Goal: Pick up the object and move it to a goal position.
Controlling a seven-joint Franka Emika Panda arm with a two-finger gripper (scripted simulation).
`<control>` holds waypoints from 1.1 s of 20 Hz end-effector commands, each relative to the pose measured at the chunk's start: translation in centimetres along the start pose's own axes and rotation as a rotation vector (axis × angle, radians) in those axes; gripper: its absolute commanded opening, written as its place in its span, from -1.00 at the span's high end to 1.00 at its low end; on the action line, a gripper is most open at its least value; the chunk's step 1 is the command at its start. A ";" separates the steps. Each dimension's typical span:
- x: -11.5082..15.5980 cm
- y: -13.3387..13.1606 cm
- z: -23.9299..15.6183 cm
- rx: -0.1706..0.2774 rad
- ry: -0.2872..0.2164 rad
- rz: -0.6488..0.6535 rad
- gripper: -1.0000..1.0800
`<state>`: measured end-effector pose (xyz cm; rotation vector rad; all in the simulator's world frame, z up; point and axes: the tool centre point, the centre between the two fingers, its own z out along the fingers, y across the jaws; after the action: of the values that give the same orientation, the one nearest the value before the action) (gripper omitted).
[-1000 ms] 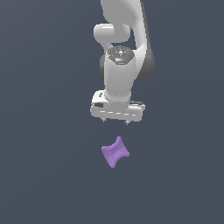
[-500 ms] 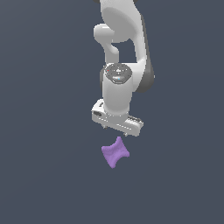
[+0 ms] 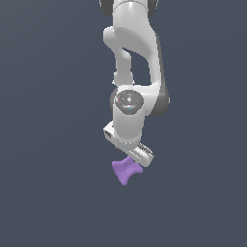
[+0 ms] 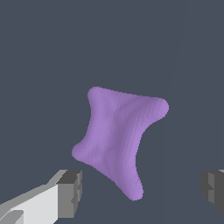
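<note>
Your white pincer [image 3: 131,155] hangs tilted just above the small matte purple four-cornered lump with concave sides [image 3: 126,171], its grey-tipped fingers [image 4: 70,192] spread wide apart and gripping nothing, while the lump lies on the dark grey bench [image 3: 53,193] between them.

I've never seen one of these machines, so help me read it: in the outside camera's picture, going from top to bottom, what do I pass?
White robot arm → its gripper → purple lump → bare grey floor.
</note>
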<state>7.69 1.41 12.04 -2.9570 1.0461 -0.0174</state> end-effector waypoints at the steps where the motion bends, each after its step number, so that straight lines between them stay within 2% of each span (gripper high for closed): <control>1: 0.4 -0.3 1.0 -0.002 -0.003 0.071 -0.92; 11: 1.4 -1.2 3.7 -0.008 -0.007 0.257 -0.92; 22: 1.5 -1.4 4.6 -0.010 -0.008 0.297 -0.92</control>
<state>9.83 1.54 7.62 -2.7741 1.4746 0.0002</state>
